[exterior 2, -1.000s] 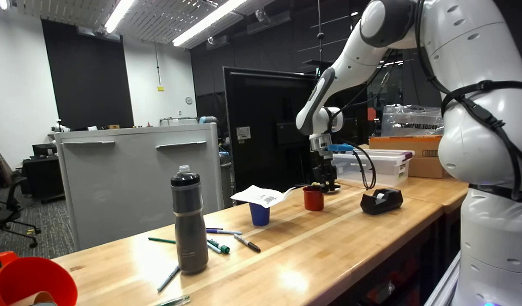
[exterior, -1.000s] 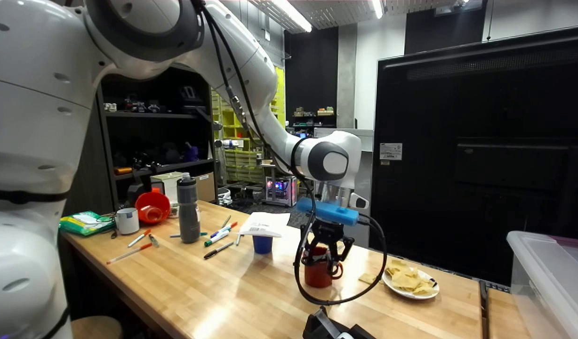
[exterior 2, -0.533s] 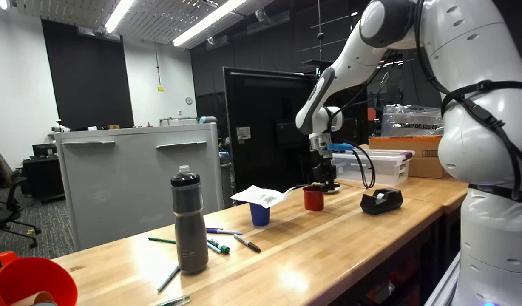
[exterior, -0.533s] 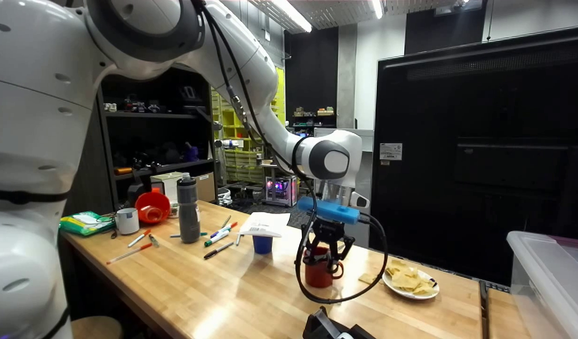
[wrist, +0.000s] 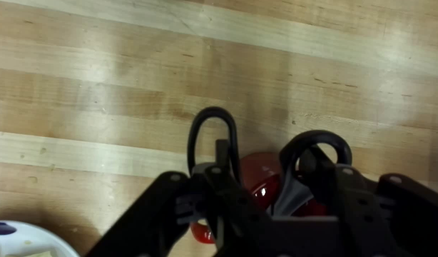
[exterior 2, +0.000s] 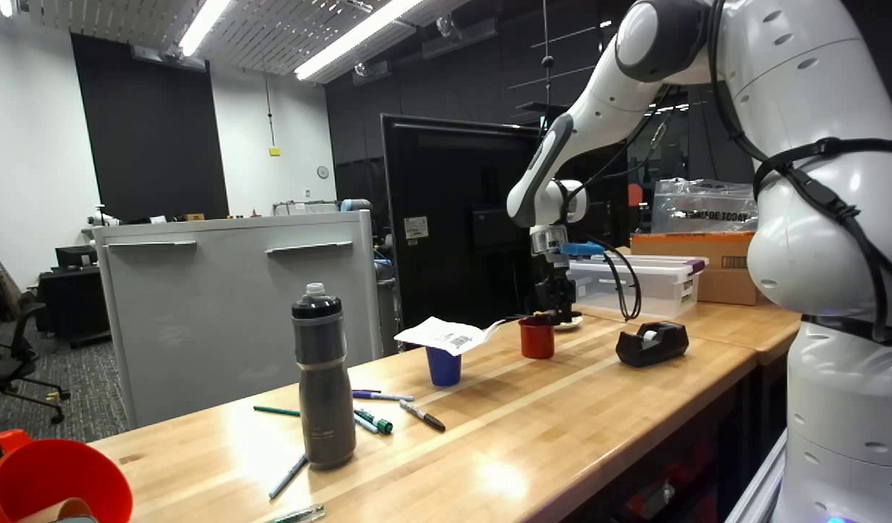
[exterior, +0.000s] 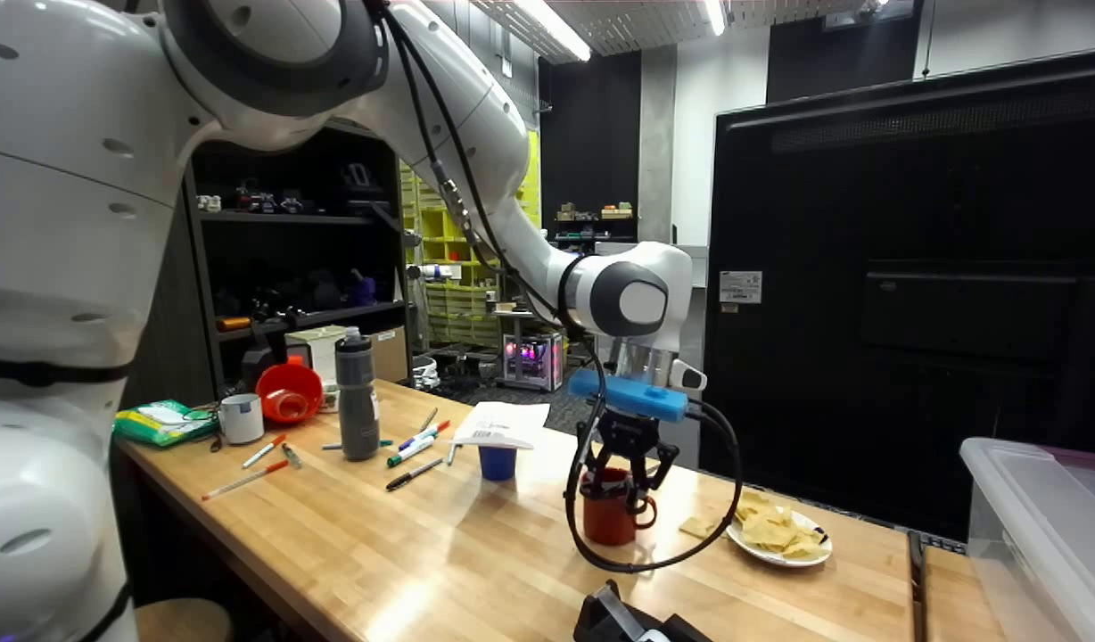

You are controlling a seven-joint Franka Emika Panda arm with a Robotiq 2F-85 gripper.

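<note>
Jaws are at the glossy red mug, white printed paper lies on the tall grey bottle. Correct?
Not quite: in both exterior views the white printed paper lies on a tapered blue cup. The jaws are indeed at the glossy red mug.

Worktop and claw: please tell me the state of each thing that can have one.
claw: jaws apart, grip unclear
red mug: upright
apparent scissors: handle loops spread apart
blue cup: upright, under white paper
gray bottle: upright, capped
orange-red vessel: on its side
white mug: upright
plate: holding chips
markers: lying scattered
tape dispenser: upright
</note>
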